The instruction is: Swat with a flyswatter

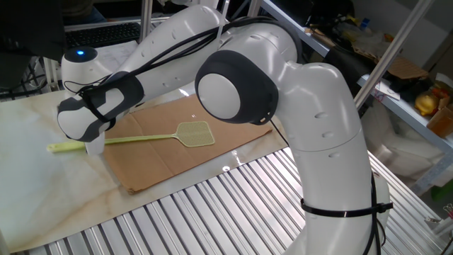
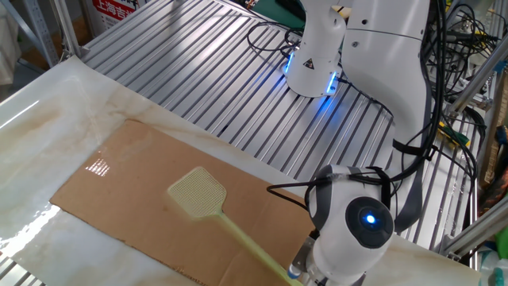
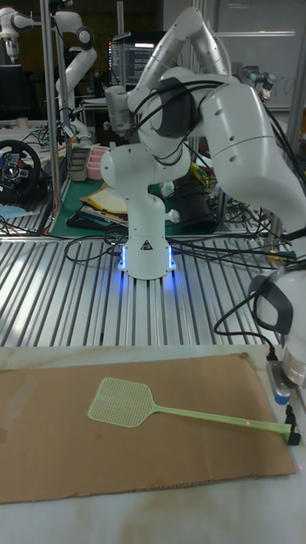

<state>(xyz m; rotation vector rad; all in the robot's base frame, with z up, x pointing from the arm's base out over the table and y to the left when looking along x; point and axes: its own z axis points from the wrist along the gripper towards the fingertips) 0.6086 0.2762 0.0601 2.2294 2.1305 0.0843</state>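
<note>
Tall fixed view shows the gripper [image 3: 291,414] down at the right end of the cardboard sheet [image 3: 51,450], its dark fingers open around the handle end of the flyswatter [image 3: 161,406], whose handle runs left across the sheet to the mesh head over the cardboard. In the other fixed view the head looks blurred, but I judge the pickup itself is in hand rather than the swatting stroke. The next move likely calls for closing the fingers into a firm pinch, so the thin handle does not twist or slip.
</note>
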